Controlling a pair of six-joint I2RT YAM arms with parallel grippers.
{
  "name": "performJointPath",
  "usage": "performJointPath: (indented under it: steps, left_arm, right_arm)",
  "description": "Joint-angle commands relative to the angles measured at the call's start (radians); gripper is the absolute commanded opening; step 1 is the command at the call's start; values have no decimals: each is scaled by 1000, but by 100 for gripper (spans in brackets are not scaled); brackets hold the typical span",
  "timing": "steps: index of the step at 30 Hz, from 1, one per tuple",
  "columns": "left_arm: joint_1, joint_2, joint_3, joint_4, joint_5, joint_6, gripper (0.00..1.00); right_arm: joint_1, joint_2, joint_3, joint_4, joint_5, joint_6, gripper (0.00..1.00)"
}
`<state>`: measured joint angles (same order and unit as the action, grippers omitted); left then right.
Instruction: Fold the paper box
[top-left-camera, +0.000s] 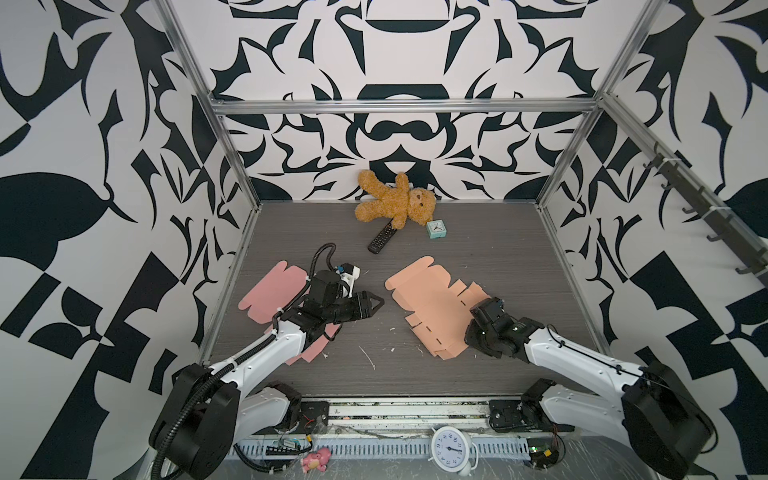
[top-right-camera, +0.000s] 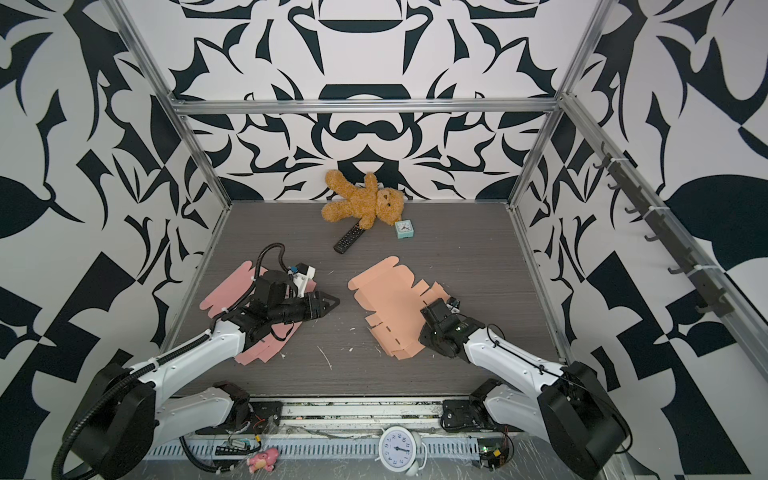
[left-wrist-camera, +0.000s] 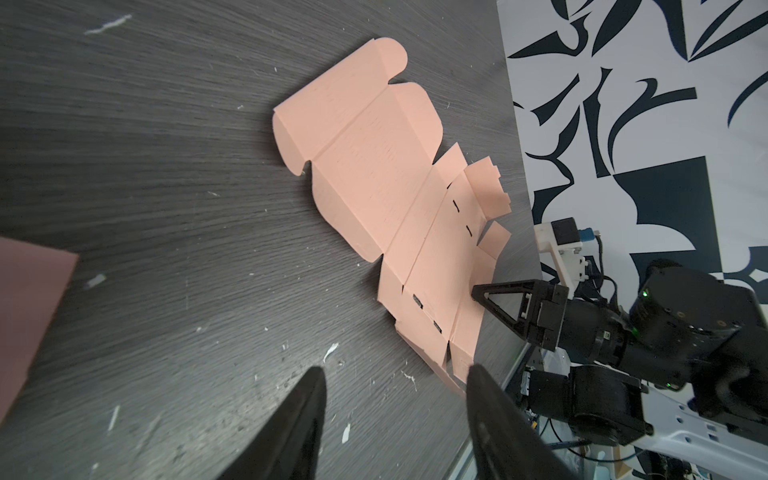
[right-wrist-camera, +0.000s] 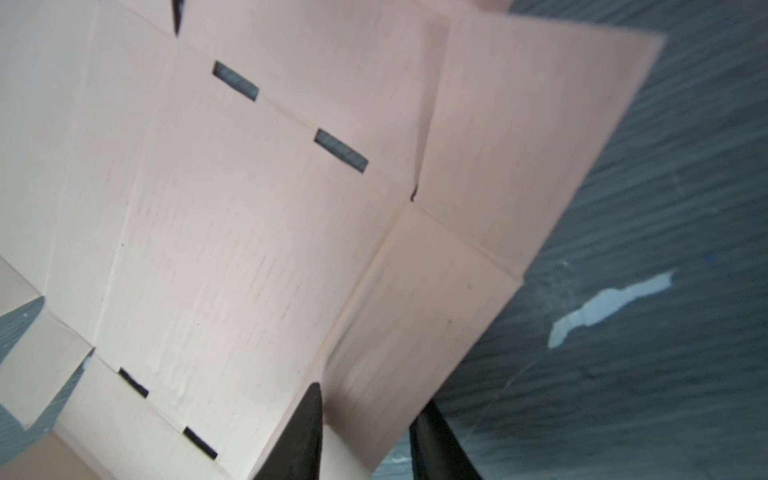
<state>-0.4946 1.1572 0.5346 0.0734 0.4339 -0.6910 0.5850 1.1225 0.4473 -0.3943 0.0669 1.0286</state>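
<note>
Grey counter, flat peach box in the middle. Left tool open, empty. Right tool straddles peach paper box edge; grip unclear.

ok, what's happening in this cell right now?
A flat peach cardboard box blank lies unfolded on the dark grey table. The right gripper straddles a side flap at the blank's edge; whether it is clamped is unclear. The left gripper hangs open above the table beside it, holding nothing. Partly under the left arm lies flat pink cardboard.

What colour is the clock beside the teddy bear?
The clock is pale teal; it shows best in a top view.
</note>
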Motion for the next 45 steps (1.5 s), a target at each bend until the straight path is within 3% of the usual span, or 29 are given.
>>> performJointPath:
  steps: [1,8,12,16,23,38,45]
  left_arm:
    - [-6,22,46,-63,5,46,57]
    - [-84,110,121,-102,9,104,56]
    - [-188,219,176,-115,-45,109,48]
    - [-223,284,198,-96,-74,90,40]
    - [-244,339,214,-90,-83,91,38]
    - [-379,444,241,-50,-118,43,36]
    - [-453,467,230,-9,-129,-1,34]
  right_arm:
    - [6,14,29,-44,37,-25,33]
    - [5,49,38,-16,36,-39,31]
    - [4,51,36,-2,41,-50,31]
    - [-14,52,56,-4,50,-91,31]
    - [-62,88,89,11,37,-151,32]
    - [-125,257,218,45,-17,-274,36]
    - [-163,294,240,72,-109,-286,38]
